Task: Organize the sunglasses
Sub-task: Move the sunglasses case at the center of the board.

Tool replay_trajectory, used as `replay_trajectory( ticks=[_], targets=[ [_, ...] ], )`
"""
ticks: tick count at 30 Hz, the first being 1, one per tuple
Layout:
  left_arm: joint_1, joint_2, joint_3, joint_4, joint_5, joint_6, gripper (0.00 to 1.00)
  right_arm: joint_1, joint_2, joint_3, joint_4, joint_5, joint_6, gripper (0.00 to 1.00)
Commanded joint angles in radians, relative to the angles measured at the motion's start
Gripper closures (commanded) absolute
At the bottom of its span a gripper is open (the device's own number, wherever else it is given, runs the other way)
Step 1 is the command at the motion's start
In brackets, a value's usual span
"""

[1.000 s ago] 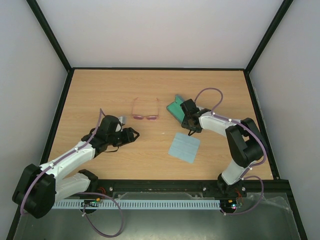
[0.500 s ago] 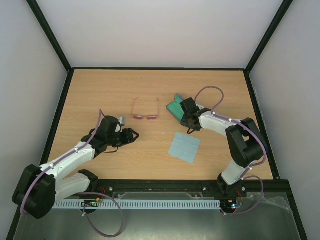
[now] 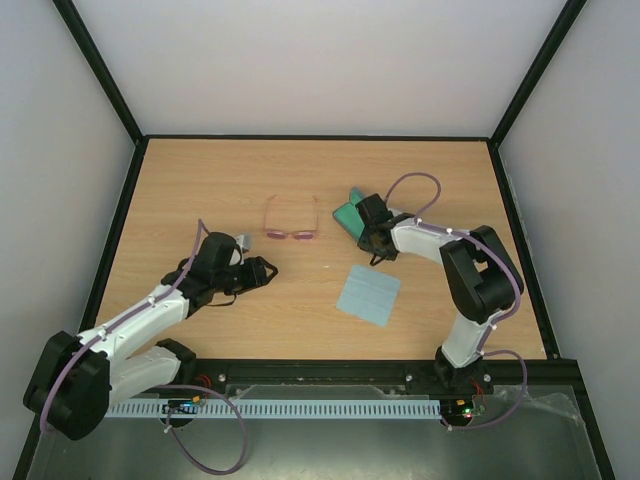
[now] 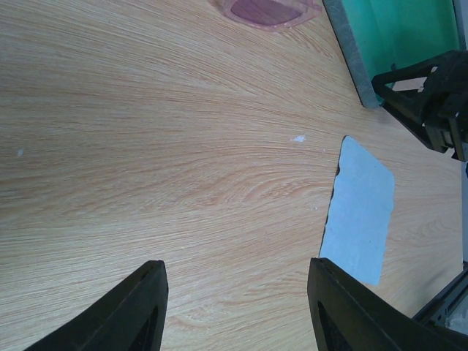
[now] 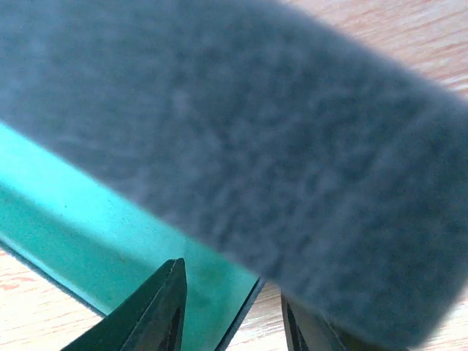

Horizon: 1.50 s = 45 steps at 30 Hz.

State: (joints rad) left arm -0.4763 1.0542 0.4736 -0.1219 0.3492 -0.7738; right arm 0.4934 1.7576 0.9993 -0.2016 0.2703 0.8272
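Observation:
The sunglasses (image 3: 290, 222), with a thin pink-red frame, lie unfolded on the table, lenses toward the near side; one lens shows at the top of the left wrist view (image 4: 267, 11). The grey-blue case (image 3: 348, 211) with green lining stands open to their right. My right gripper (image 3: 368, 232) is at the case, its jaws partly open astride the case's lower rim (image 5: 241, 314): one finger lies over the green lining (image 5: 110, 241), the other is under the grey lid (image 5: 278, 146). My left gripper (image 3: 266, 270) is open and empty, low over bare wood (image 4: 234, 292), near-left of the sunglasses.
A square light-blue cloth (image 3: 368, 294) lies flat nearer than the case; it also shows in the left wrist view (image 4: 358, 212). Black rails border the wooden table (image 3: 200, 180) at the left, far and right sides.
My right gripper has shifted slightly to the left and farther along the case, and its arm has swung in. The left arm and the sunglasses have not moved.

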Motion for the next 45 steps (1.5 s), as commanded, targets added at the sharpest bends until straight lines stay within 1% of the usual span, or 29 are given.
replay_trajectory(
  ticks=[1, 4, 8, 12, 18, 25, 32, 38, 45],
  targets=[
    [0.008, -0.020, -0.015, -0.009, 0.009, 0.005, 0.45, 0.003, 0.023, -0.018, -0.002, -0.001, 0.011, 0.67],
    [0.009, -0.022, -0.014, -0.011, 0.008, 0.005, 0.45, 0.004, 0.019, -0.040, 0.003, -0.005, 0.007, 0.79],
    [0.009, -0.026, -0.011, -0.019, 0.006, 0.005, 0.45, 0.005, -0.022, -0.071, -0.016, 0.017, -0.017, 0.86],
    [0.008, -0.031, -0.009, -0.027, 0.002, 0.006, 0.45, 0.005, -0.072, -0.090, -0.061, 0.046, -0.071, 0.90],
    [0.008, -0.036, -0.008, -0.032, 0.000, 0.005, 0.45, 0.008, -0.154, -0.143, -0.112, 0.067, -0.148, 0.92],
    [0.008, -0.042, -0.007, -0.040, 0.000, 0.006, 0.45, 0.066, -0.206, -0.166, -0.114, 0.082, -0.221, 0.92],
    [0.008, -0.060, -0.003, -0.062, -0.009, 0.005, 0.45, 0.139, -0.176, -0.159, -0.068, 0.075, -0.272, 0.92],
    [0.008, -0.054, -0.001, -0.060, -0.012, 0.002, 0.45, 0.140, -0.131, -0.135, -0.042, 0.069, -0.281, 0.92],
    [0.009, -0.035, 0.018, -0.067, -0.015, 0.009, 0.45, 0.140, -0.048, -0.064, -0.028, 0.072, -0.290, 0.91]
  ],
)
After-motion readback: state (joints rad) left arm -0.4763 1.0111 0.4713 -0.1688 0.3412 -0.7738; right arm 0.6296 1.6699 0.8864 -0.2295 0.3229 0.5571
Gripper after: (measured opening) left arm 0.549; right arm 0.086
